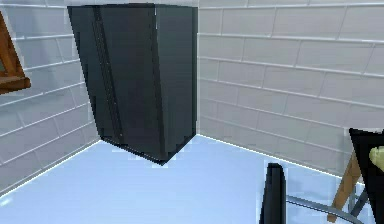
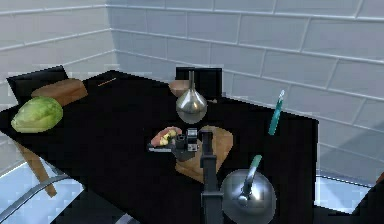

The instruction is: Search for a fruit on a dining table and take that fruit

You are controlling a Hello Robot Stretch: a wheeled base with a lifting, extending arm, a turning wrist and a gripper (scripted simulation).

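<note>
Round metal pot (image 2: 247,197) nearest; jaws near yellow-green item (image 2: 165,136) on black table (image 2: 100,140) (cannot tell whether holding anything).

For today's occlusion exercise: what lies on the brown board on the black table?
A small yellow-and-red thing at the board's left edge; the end effector and arm cover the middle.

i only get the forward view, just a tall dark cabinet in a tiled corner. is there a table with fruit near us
Observer: Yes. In the arm side view, a small red and yellow-green piece, possibly fruit, lies on a black table beside a wooden board.
Operator: ok and where's the gripper compared to it
Observer: The gripper is right at that piece. I cannot tell whether it holds anything.
</note>
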